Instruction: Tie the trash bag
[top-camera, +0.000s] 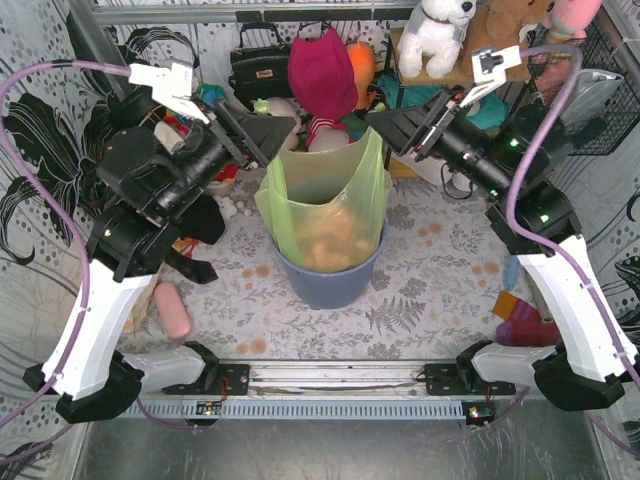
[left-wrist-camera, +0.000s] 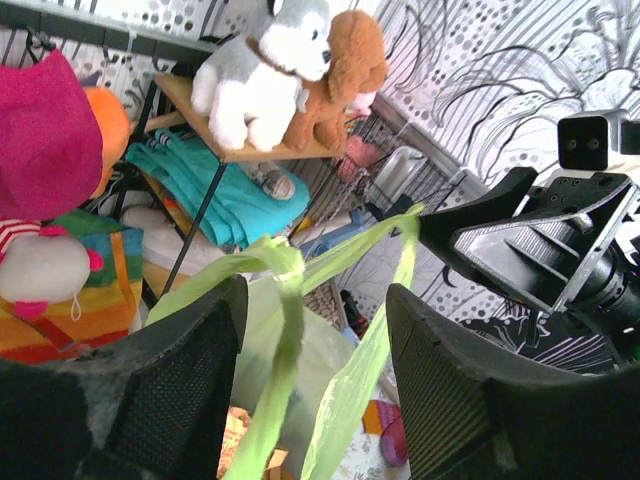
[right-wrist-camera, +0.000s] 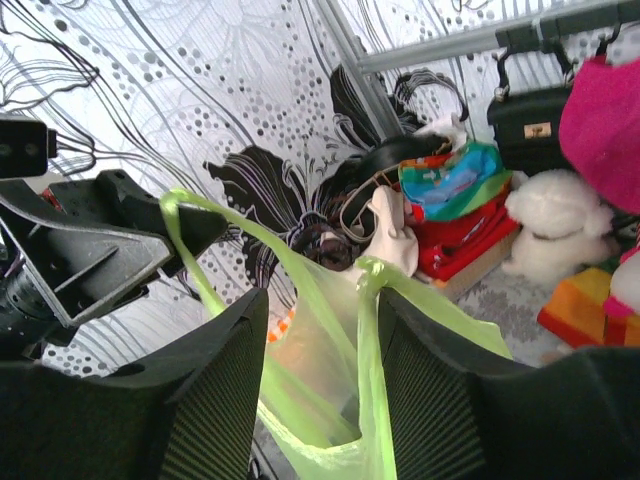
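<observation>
Left wrist view shows the left hand (left-wrist-camera: 315, 300) spread open around a loose strip of the trash bag (left-wrist-camera: 288, 340), the right hand (right-wrist-camera: 322, 310) open likewise, and with the bag sitting in the bin (top-camera: 330, 285) below and between them, those untied strips could slip free and drop.

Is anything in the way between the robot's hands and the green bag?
No, nothing visible is in the way. The left gripper and right gripper are both at the top of the trash bag, on opposite sides. Their jaws are open, with its green plastic running between each one's fingers.
</observation>
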